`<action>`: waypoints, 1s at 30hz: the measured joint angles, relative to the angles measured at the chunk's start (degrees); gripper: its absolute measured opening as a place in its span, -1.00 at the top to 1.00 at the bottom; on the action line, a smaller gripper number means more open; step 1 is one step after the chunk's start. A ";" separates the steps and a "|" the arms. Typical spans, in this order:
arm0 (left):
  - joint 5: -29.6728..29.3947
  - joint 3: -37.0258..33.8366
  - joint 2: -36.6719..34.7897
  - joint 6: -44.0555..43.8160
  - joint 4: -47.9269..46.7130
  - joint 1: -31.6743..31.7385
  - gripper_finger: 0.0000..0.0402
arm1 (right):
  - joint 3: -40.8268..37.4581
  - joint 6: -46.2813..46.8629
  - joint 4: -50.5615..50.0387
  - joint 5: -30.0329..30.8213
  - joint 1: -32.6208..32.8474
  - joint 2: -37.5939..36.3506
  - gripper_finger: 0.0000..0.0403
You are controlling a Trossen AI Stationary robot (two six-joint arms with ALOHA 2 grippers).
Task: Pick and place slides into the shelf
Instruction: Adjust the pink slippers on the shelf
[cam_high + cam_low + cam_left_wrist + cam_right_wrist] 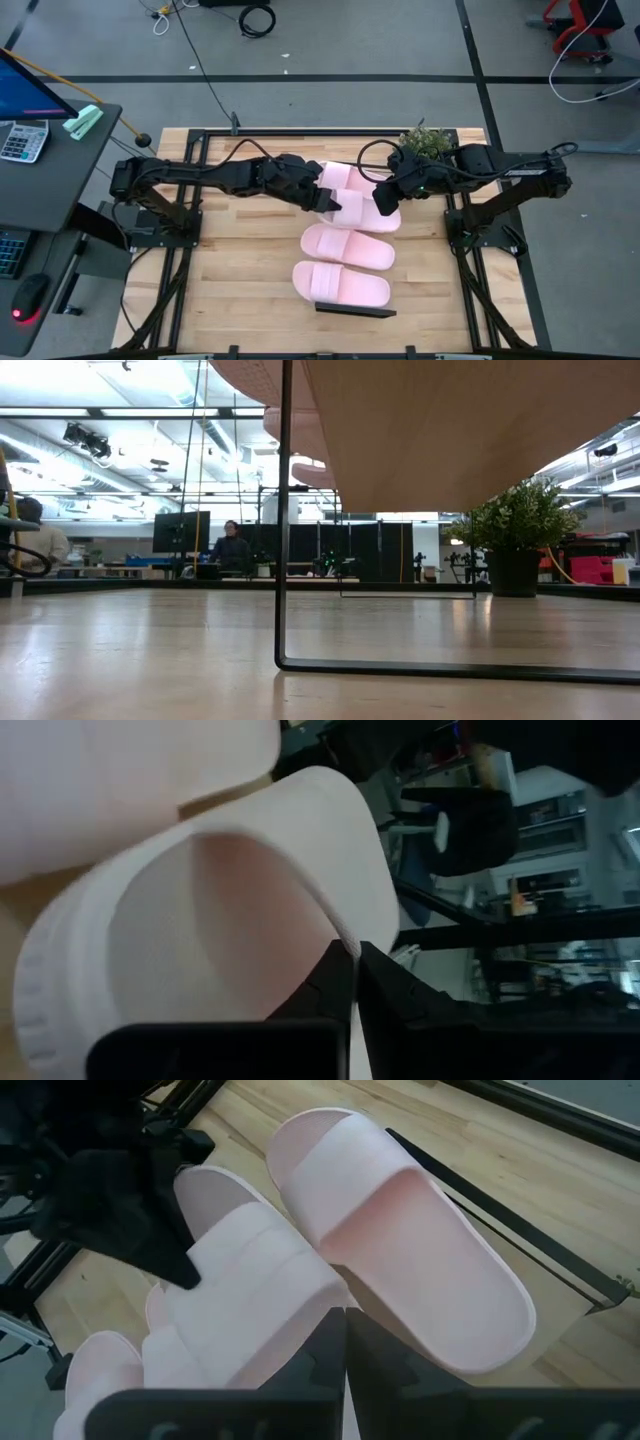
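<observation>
Four pale pink slides lie in a row along the shelf (355, 311), whose pale panel (450, 430) and black leg (284, 510) fill the low view. The two nearest slides (342, 286) (348, 246) rest flat on their soles. The third slide (358, 212) sits between both grippers and overlaps the farthest slide (333, 177) (400, 1250). My left gripper (332, 205) (355, 982) is shut on the third slide from the table's left. My right gripper (382, 197) (345, 1335) is shut on it from the right. My left gripper pinches the edge of the third slide's strap (335, 925) between its two fingers, coming from the table's left. The strap arches open in front of the fingers. My right gripper is at the heel-side edge of the same slide's sole, coming from the table's right and slanting down. Whether the sole is off the shelf I cannot tell.
A potted plant (425, 140) (520, 530) stands at the table's far right corner, close behind my right arm. A desk with a calculator (22, 140) stands left of the table. People sit in the room beyond (232, 545). Bare wood lies left and right of the slide row.
</observation>
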 joint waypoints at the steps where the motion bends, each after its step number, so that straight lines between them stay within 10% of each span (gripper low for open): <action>1: -0.20 0.02 -0.02 0.85 -0.54 0.00 0.96 | -0.02 0.00 0.00 0.00 0.00 0.00 0.91; 30: -1.43 0.07 -3.82 4.48 -4.71 1.37 0.97 | -0.04 0.13 0.44 0.04 0.00 0.00 0.91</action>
